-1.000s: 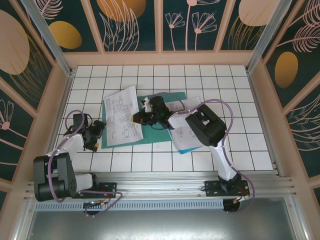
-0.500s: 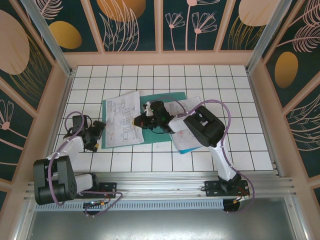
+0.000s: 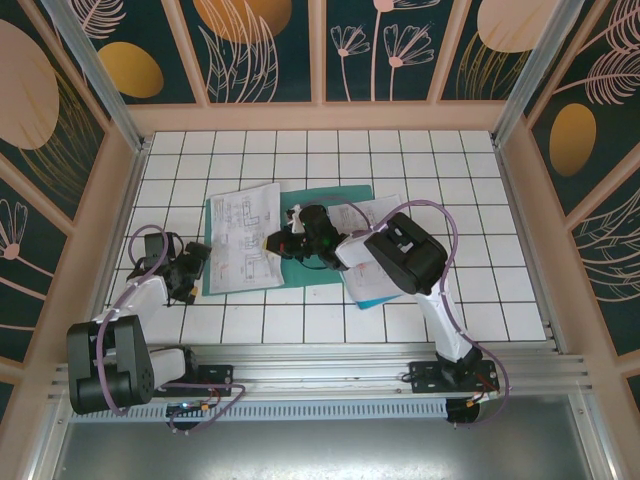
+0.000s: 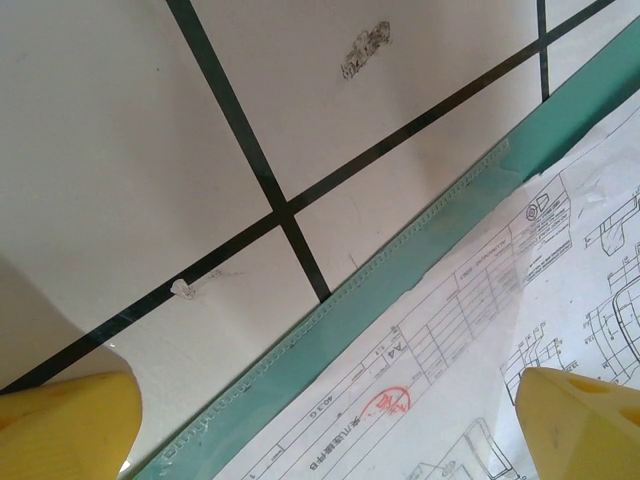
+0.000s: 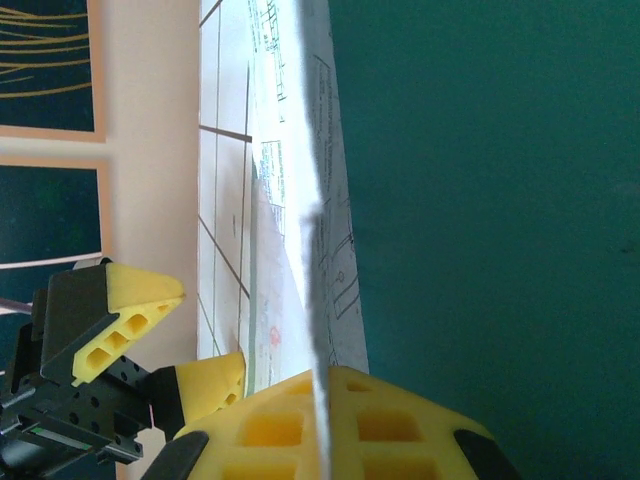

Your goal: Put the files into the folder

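We see the folder [image 3: 305, 274] lying open at the middle of the table [image 3: 480, 200], with one sheet [image 3: 243, 238] on its left half. The other files [image 3: 358, 282] lie stacked at its right edge, partly on it, under the right arm [image 3: 410, 255]. The left gripper [image 3: 192, 265] sits just left of the folder's left edge. The right gripper [image 3: 272, 241] sits at the sheet's right edge, over the folder's middle.
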Motion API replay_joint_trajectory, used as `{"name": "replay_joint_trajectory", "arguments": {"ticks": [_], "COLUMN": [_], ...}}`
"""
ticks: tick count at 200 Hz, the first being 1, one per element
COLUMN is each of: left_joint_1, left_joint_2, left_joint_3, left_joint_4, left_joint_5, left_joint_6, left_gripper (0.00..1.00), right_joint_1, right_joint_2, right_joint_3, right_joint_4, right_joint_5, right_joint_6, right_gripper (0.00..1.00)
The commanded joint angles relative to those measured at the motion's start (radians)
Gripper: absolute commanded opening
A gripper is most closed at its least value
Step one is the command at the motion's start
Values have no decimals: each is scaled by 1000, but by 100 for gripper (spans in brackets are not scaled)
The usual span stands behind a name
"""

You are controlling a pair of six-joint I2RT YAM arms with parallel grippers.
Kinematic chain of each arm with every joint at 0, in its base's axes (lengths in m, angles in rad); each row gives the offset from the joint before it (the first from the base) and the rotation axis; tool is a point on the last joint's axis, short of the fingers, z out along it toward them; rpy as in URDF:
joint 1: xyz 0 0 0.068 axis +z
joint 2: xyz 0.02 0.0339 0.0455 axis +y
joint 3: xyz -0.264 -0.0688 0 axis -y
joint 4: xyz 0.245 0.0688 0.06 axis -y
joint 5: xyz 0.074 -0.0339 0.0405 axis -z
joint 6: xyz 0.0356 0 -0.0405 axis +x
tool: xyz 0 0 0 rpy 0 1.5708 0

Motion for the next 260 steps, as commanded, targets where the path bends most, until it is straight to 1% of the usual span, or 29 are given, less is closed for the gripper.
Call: {"name": "replay_joint_trajectory", "arguments": {"ticks": [1,38,61,84,102,133,158,206,212,234,260], "left_joint_1": [-52,-63,-81,-99,-101,-102,-102,-101,-102,-110,-128], "left_joint_2": [87,97,106,116,117,121,131,141,140,147,152], "left_joint_3": [-80,-73,-68,-64,-55,-36,-33,-20,-16,-12,-7], "left_joint_4": [180,186,198,210,206,181,186,188,188,194,221], "left_joint_5": [300,304,303,301,293,273,271,276,277,284,301], "left_joint_6": [-63,-64,-74,-85,-84,-66,-63,-60,-58,-61,-75], "left_gripper": [98,97,97,97,96,96,96,96,95,95,91], "right_joint_1": [-2,-3,2,2,-5,-24,-27,-28,-29,-27,-27], "right_joint_2": [8,26,35,32,-12,-91,-121,-135,-131,-113,-124], "right_joint_3": [-15,6,12,29,12,0,32,81,81,90,93], "right_joint_4": [31,31,28,-27,-90,-233,-349,-494,-493,-492,-504], "right_joint_5": [30,-6,-6,-4,25,81,115,182,179,168,182], "right_joint_6": [1,-4,-5,-17,-48,-107,-157,-225,-227,-222,-230], "right_gripper": [0,0,0,0,14,31,39,39,37,26,24]}}
